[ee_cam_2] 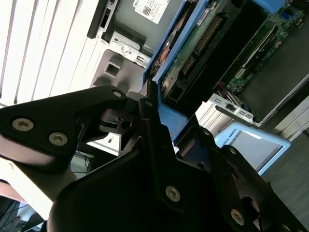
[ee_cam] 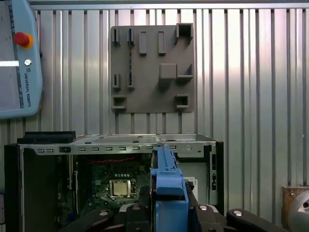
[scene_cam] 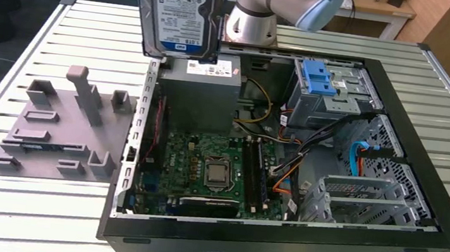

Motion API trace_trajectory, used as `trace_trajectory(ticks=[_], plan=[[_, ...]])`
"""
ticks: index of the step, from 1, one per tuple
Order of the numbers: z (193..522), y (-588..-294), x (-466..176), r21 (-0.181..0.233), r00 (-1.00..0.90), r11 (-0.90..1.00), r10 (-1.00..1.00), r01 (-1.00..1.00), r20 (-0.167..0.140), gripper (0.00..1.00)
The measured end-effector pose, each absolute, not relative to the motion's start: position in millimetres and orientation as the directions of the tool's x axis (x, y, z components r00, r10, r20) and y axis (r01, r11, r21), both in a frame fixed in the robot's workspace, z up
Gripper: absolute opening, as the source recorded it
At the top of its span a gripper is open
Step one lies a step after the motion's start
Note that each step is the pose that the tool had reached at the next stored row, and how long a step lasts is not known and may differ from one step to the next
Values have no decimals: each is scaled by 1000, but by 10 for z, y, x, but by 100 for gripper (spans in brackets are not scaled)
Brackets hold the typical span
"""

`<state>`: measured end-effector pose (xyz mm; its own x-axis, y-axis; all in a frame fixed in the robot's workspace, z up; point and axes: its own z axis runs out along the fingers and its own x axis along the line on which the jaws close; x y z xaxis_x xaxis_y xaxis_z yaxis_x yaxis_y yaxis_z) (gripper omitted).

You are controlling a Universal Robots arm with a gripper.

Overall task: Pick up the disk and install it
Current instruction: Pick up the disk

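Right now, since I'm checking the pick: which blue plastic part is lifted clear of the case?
The blue bracket framing the disk, held above the case; the blue latch sits on the drive cage inside.

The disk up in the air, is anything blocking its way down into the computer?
Nothing visible blocks it. The gripper holds the disk above the open case, with just air between it and the drive cage. Cables lie close beside the cage, so they may need care.
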<state>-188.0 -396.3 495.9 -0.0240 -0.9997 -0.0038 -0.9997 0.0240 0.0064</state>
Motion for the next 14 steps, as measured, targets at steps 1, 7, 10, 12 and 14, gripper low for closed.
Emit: trace_trajectory(ticks=[1,7,10,12,14], plan=[[4959,-3969,-1874,6,-24,24,-1000,-1000,-4,36],[4955,-4000,-1848,-5,-24,24,-1000,-1000,-4,36],[4950,-4019,-1796,-5,-24,24,-1000,-1000,-4,36],[4946,-4026,-1745,-5,-24,24,-1000,-1000,-4,36],[4943,-4031,-1686,-5,-24,24,-1000,-1000,-4,36]])
